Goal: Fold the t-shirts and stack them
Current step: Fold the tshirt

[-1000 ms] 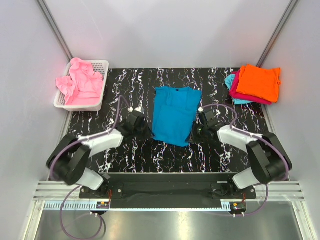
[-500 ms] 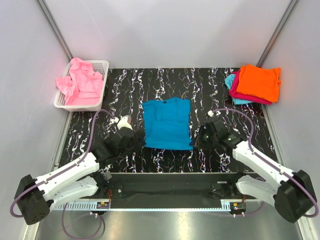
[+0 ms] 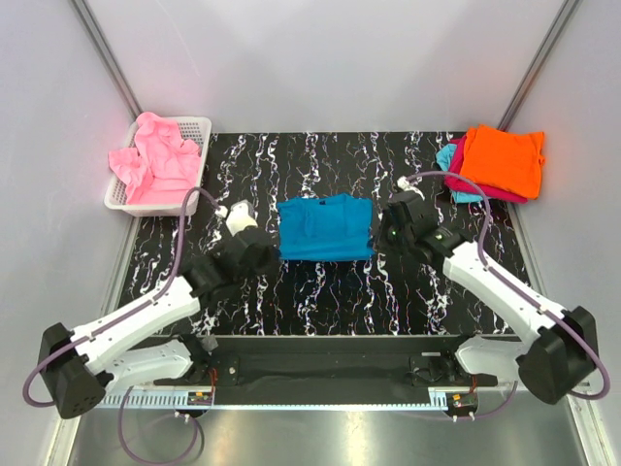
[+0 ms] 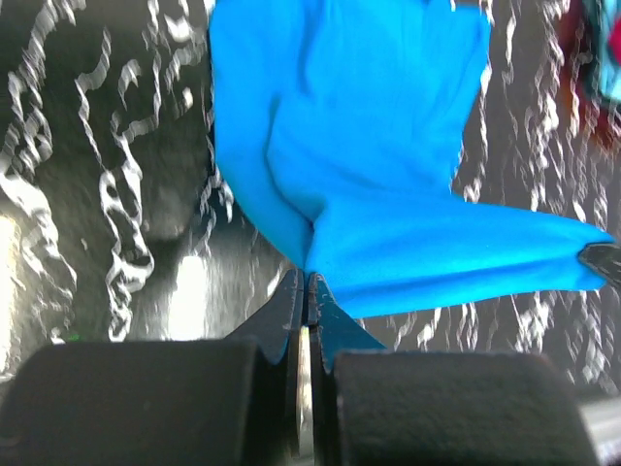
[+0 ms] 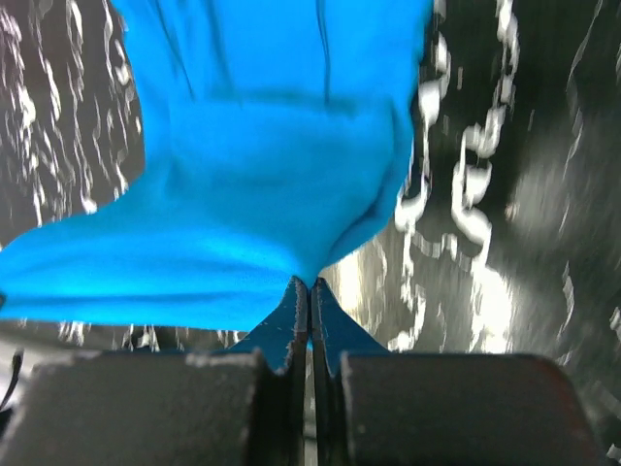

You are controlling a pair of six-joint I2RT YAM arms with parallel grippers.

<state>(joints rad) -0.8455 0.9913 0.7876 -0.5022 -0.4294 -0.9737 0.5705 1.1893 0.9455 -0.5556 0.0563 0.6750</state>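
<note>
Jaws on my left gripper [image 4: 307,281] and right gripper [image 5: 310,285] are pinched tight, each clamping a corner of the teal-blue t-shirt [image 3: 325,229].

light: bright, even overhead | glare: sheen on table [image 4: 184,291] | blur: both wrist views smeared

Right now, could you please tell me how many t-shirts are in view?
5: teal-blue one mid-table; orange, magenta and light cyan stacked far right; pink in the basket, where more may be hidden.
</note>
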